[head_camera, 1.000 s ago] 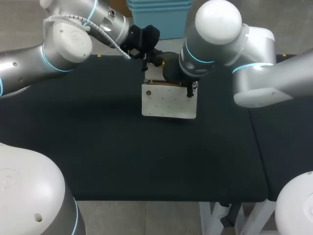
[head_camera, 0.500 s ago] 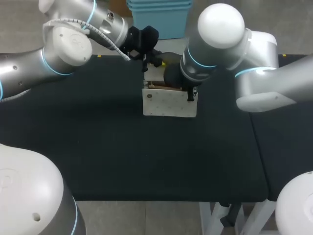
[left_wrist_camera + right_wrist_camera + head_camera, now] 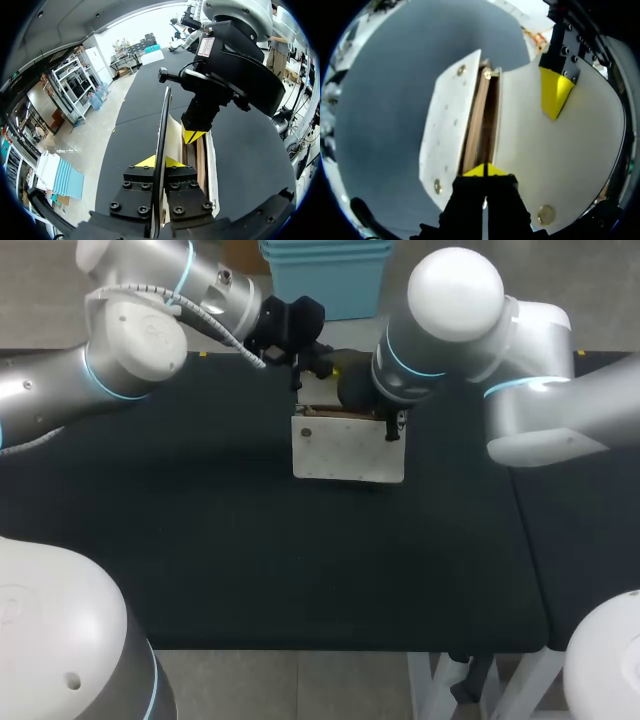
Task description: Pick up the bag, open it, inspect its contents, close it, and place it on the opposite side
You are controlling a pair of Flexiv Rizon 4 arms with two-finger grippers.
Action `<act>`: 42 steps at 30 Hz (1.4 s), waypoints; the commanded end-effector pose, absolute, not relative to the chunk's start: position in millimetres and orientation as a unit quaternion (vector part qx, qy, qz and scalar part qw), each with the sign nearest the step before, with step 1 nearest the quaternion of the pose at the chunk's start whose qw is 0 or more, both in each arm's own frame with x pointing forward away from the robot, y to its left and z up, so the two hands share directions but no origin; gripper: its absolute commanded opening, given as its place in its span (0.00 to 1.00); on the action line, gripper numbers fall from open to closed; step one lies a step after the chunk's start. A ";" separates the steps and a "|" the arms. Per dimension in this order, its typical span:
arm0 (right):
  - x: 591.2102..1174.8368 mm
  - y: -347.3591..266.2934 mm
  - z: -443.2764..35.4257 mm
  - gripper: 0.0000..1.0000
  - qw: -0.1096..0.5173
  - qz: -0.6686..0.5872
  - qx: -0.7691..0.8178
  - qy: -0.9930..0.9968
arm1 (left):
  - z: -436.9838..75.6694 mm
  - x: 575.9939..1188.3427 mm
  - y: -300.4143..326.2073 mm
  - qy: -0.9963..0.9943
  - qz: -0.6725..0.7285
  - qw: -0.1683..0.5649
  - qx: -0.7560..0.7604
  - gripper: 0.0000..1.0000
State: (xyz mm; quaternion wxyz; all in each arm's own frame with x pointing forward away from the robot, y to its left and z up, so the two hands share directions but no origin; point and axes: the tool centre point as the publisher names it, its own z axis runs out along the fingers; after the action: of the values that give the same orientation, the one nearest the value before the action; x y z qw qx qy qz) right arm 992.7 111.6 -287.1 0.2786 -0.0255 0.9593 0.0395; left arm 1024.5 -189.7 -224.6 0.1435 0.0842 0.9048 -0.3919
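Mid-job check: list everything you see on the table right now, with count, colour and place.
table: one, black, under everything.
bag: one, white with brown inside, far middle of the table, mouth open, between both grippers.
studs: four visible, brass-coloured, at the bag's panel corners.
left gripper: one, yellow tips, shut on the bag's flap edge.
right gripper: one, yellow tips, shut and empty in the bag's mouth.

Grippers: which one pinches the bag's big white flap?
The left gripper: the flap of the bag runs edge-on between its yellow tips. The right gripper instead is shut and empty in the brown-lined mouth beside it.
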 end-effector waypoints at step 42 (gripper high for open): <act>991.7 116.7 -322.1 0.00 0.218 0.053 0.052 0.973 | -230.4 1020.4 -182.6 0.900 -0.407 0.143 0.066 0.00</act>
State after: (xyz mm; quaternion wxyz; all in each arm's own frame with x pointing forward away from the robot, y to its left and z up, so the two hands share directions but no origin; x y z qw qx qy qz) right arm 991.6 117.3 -316.0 0.2158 0.0517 0.9737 0.0519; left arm 1020.5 -183.9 -233.5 0.1463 0.0621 0.9011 -0.4034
